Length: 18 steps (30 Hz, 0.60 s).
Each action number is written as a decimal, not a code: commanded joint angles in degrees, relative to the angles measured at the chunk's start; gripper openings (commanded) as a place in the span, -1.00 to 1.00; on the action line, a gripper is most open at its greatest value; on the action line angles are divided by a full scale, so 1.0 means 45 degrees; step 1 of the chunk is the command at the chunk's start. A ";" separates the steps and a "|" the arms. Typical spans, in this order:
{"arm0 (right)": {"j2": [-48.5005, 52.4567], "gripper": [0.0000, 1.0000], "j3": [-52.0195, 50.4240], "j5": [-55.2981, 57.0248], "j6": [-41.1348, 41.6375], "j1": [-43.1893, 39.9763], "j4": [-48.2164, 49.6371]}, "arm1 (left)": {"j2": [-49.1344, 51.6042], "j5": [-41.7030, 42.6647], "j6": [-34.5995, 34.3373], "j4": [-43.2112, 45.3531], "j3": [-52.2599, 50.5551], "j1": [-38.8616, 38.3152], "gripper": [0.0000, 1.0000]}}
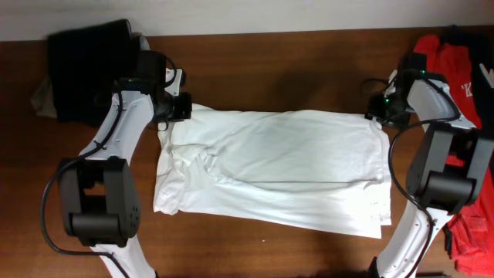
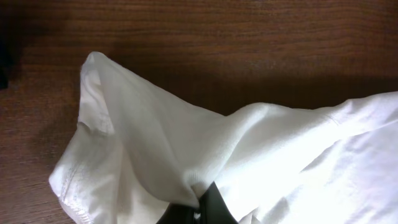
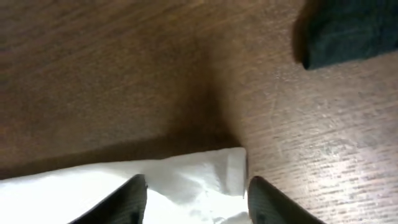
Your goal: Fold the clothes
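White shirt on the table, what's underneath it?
The wooden table shows around the shirt. It lies folded over itself, so anything beneath the fabric is hidden.

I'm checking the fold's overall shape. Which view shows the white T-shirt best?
Overhead: the whole white T-shirt lies spread across the table. The left wrist view shows only one bunched corner; the right wrist view, just an edge between its fingers.

Overhead camera looks straight down on the whole table (image 1: 270, 54). My left wrist camera sits close over one corner of the white shirt (image 2: 186, 155). My right wrist camera, lower, faces another corner. All three share that shirt.
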 commanded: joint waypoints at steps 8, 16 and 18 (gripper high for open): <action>0.0350 -0.35 0.0262 0.0801 -0.0015 0.0219 0.0228 | -0.0325 0.0010 -0.0073 -0.0068 0.0175 0.0044 -0.98; 0.0340 -0.92 0.1015 0.0967 0.0539 0.0194 -0.0656 | -0.0563 0.0996 -0.0078 0.0092 0.0330 0.0049 -0.98; 0.0335 -0.92 0.1783 0.0962 0.0957 0.0194 -0.1540 | -0.0986 0.1025 -0.0083 0.0078 0.0403 0.0049 -0.98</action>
